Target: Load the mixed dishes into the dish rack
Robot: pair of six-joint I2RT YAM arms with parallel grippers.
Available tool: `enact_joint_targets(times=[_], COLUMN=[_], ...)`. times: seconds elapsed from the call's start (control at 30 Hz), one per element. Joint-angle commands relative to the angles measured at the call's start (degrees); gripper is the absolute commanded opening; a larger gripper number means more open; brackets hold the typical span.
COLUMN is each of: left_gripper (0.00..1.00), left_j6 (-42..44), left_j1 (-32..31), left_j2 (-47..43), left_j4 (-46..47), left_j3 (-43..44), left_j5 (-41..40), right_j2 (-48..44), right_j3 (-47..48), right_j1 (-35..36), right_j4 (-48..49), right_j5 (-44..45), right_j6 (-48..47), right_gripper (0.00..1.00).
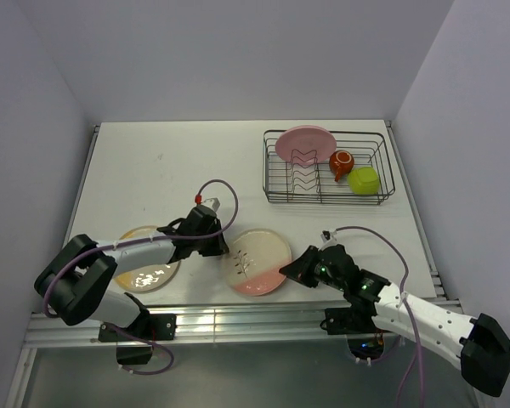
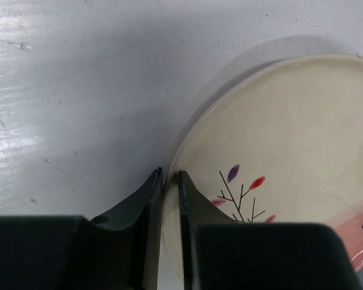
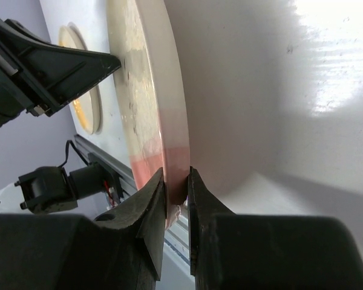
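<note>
A pink-and-cream plate with leaf sprigs (image 1: pixel 257 260) sits near the table's front edge, between both grippers. My left gripper (image 1: pixel 223 248) is shut on its left rim; in the left wrist view (image 2: pixel 169 175) the jaws pinch the cream rim (image 2: pixel 290 133). My right gripper (image 1: pixel 291 274) is shut on its pink right rim (image 3: pixel 176 175), and that edge (image 3: pixel 169 90) is lifted off the table. The dish rack (image 1: pixel 323 201) at the back right holds the plain pink plate (image 1: pixel 305 143) upright, the orange-red cup (image 1: pixel 341 163) and the lime-green bowl (image 1: pixel 364 180). The white squarish bowl is out of view.
A yellow-and-cream plate (image 1: pixel 149 270) lies flat at the front left, partly under my left arm; it also shows in the right wrist view (image 3: pixel 85 103). The table's metal front rail (image 1: pixel 238 319) runs just in front of the held plate. Walls close the left, back and right sides.
</note>
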Motion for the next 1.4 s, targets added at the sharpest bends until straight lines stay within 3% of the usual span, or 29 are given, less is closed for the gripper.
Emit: enact_joint_targets(times=[0.0, 0.17, 0.47, 0.83, 1.1, 1.23, 1.37], left_gripper=[0.17, 0.10, 0.00, 0.00, 0.00, 0.00, 0.00], left_j6=[-0.3, -1.2, -2.9, -5.1, -5.9, -5.9, -6.1], left_j1=[-1.8, -2.6, -6.4, -11.2, -12.7, -13.5, -14.3], left_j2=[2.2, 2.9, 6.6, 9.0, 9.2, 8.7, 8.2], left_j4=[7.9, 10.8, 15.2, 17.7, 18.0, 17.1, 16.3], left_j3=[-1.4, -2.5, -2.3, -2.6, -3.0, -2.1, -1.6], left_j5=[9.8, 12.5, 15.3, 15.3, 15.0, 14.4, 14.0], right_j2=[1.6, 4.7, 8.4, 4.9, -0.3, 3.9, 10.5], right_j3=[1.7, 1.2, -0.4, -4.2, -3.5, -1.4, -1.0], right_j1=[-0.3, -0.5, -0.9, -2.0, -2.1, -2.3, -2.4], right_j4=[15.4, 20.9, 28.0, 36.8, 34.3, 31.9, 33.7], right_j5=[-0.8, -0.3, 0.9, 2.1, 2.0, 1.7, 0.7], right_j6=[-1.2, -1.3, -1.3, -3.0, -3.8, -4.1, -3.1], right_gripper=[0.16, 0.28, 0.37, 0.34, 0.34, 0.33, 0.26])
